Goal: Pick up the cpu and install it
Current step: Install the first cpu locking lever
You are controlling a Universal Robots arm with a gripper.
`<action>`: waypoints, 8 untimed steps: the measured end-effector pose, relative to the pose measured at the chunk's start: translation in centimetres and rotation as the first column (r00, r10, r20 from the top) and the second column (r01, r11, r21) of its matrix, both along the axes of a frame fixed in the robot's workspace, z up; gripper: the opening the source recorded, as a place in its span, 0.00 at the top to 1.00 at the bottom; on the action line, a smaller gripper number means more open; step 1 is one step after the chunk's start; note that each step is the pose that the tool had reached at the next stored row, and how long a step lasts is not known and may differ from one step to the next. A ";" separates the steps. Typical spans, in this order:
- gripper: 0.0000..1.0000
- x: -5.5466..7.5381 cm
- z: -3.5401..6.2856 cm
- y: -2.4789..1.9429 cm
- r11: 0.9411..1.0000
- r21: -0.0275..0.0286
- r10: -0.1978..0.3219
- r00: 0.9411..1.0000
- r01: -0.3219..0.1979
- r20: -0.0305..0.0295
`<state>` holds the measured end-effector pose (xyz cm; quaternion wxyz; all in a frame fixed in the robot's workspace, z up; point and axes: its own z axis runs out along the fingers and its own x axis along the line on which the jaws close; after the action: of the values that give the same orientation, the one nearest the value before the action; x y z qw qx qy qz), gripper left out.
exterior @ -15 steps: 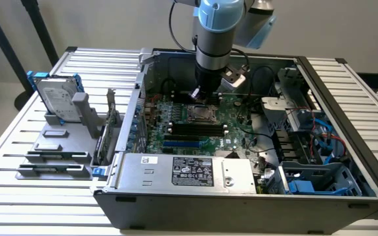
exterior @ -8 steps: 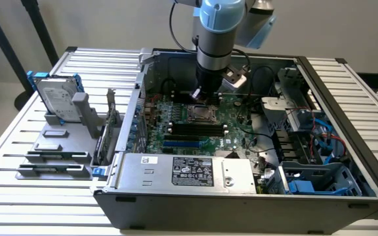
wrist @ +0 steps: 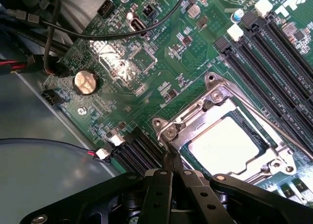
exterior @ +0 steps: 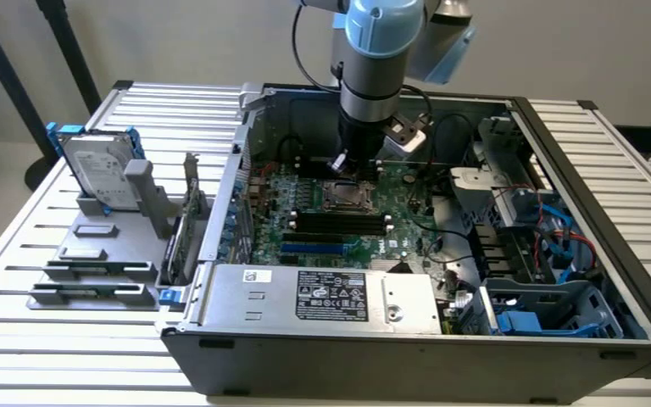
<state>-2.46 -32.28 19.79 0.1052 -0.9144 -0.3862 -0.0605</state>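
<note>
The cpu (wrist: 227,143), a flat square chip with a shiny silver top, lies in the motherboard socket inside its metal retention frame (wrist: 195,116). My gripper (wrist: 171,161) is shut with its black fingers pressed together. Their tips sit at the frame's edge near a corner screw, beside the cpu, and nothing is held between them. In the exterior view my gripper (exterior: 349,172) hangs straight down inside the open computer case, just over the socket (exterior: 348,198) on the green motherboard (exterior: 303,242).
Black memory slots (wrist: 266,70) run beside the socket. A coin cell (wrist: 84,82) and a loose black cable (wrist: 122,35) lie on the board. The power supply (exterior: 325,297) fills the case front. A hard drive (exterior: 99,174) stands in a grey holder outside.
</note>
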 end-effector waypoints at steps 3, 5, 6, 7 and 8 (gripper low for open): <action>0.89 0.0 0.00 -0.02 1.000 0.003 0.000 1.000 0.000 0.000; 0.89 0.1 -0.01 -0.03 1.000 0.006 0.000 1.000 0.000 0.000; 0.89 0.1 -0.02 -0.04 1.000 0.008 0.000 1.000 0.000 0.000; 0.89 0.1 -0.02 -0.05 1.000 0.010 0.000 1.000 0.000 0.000; 0.89 0.1 -0.03 -0.06 1.000 0.011 0.000 1.000 0.000 0.000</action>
<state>-2.37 -32.34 19.76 0.1103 -0.9138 -0.3859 -0.0627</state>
